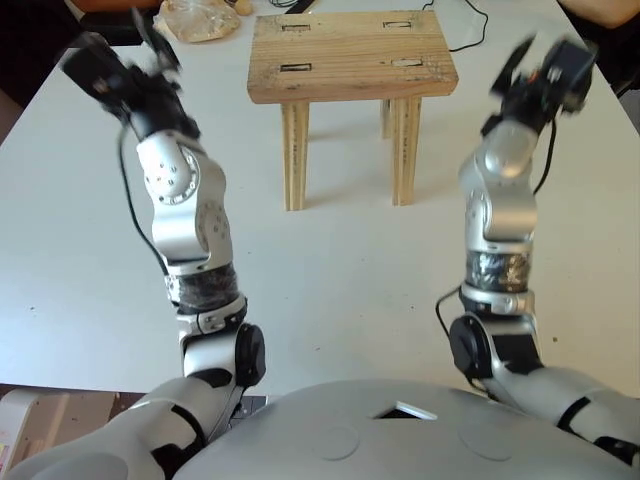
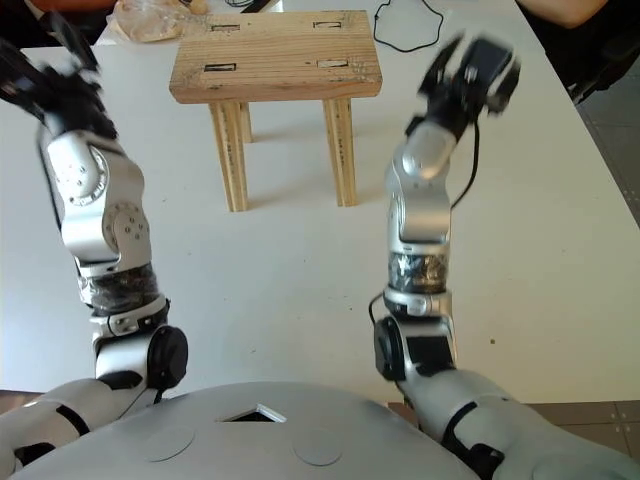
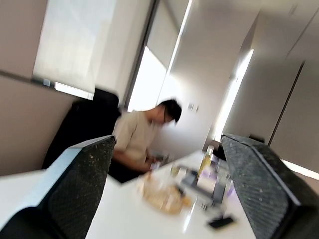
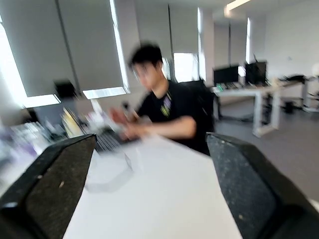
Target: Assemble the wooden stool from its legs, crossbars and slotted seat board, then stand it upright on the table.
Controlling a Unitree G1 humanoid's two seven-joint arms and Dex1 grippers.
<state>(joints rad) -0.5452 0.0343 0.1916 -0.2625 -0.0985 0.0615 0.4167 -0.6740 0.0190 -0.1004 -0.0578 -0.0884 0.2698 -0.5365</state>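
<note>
Stool [image 1: 350, 55] stands upright on the surface [image 1: 330, 290].
Left hand [image 3: 168, 142] and right hand [image 4: 151, 139] hover either side of the stool, both spread wide and empty.

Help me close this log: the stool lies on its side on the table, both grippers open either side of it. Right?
No: the stool stands upright on its legs on the table, as the left eye view shows; the left gripper and right gripper are open either side.

Both arms raised, elbows bent; left end effector [image 3: 167, 147], right end effector [image 4: 150, 142] spread wide.
</note>
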